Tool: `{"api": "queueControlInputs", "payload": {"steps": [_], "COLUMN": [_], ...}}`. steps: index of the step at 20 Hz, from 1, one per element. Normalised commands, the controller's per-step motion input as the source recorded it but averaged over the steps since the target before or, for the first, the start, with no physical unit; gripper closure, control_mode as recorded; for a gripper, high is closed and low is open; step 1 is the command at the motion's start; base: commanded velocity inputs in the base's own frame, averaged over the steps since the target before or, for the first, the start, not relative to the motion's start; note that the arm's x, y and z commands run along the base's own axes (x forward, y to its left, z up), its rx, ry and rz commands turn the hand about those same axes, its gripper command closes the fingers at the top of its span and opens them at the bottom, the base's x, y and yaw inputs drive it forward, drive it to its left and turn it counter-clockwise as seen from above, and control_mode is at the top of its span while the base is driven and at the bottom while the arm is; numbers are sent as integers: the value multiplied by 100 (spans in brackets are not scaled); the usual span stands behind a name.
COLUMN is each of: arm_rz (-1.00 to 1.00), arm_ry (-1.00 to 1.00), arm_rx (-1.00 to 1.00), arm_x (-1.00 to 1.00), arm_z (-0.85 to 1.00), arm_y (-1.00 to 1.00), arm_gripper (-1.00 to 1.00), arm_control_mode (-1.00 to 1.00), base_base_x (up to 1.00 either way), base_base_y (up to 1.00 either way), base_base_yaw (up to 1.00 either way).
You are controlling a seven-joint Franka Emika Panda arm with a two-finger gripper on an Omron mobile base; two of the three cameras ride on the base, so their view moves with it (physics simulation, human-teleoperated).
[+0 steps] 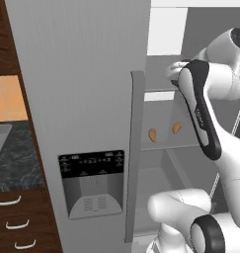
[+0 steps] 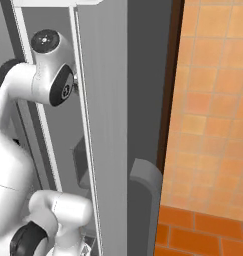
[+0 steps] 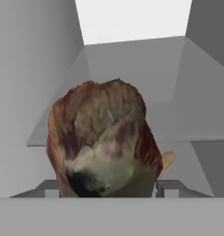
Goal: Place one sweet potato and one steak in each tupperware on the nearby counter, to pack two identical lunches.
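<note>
the gripper (image 3: 106, 191), seen from the hand view, holds the steak (image 3: 102, 138) between its two fingers: the mottled red-and-brown piece rises directly from between the finger bases and blocks most of the view ahead, so the jaws stand closed on a wide thing rather than spread free. the hand is inside the open fridge (image 1: 87, 99), reaching in past the edge of the door; in the left base view the arm (image 1: 203, 113) bends over the shelf (image 1: 163, 146) and the wrist is partly hidden behind the forearm. to do this step well, judged from these pictures, the steak should come straight back out along the line of the reach, level and slow, keeping the wrist free of the door edge on the left and of the shelf above, since the grip takes the meat only near its lower end and a knock could tip it out. two sweet potatoes lie on that shelf, one sweet potato (image 1: 152, 134) to the left and a second sweet potato (image 1: 177, 128) just to its right and a little farther back, apart from each other. in the hand view a tan end of a sweet potato (image 3: 168, 161) shows just right of the steak, below and beyond it, so the potatoes lie near the tool but are not touched by it. in the right base view the arm (image 2: 38, 75) passes in front of the door's inner side.
</note>
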Motion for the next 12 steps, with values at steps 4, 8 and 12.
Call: {"api": "queueControlInputs", "payload": {"steps": [4,8,12], "arm_rz": [2,4,1], "arm_ry": [6,4,0], "arm_rx": [-3,0,0], "arm_x": [-60,-63,-25], "arm_z": [-17,-24,-7], "arm_y": [16,18,2], "arm_gripper": [100,100,100], "arm_control_mode": [-100,-100,100], "base_base_x": [0,0,-75], "base_base_y": [0,0,21], "base_base_yaw": [0,0,7]}}
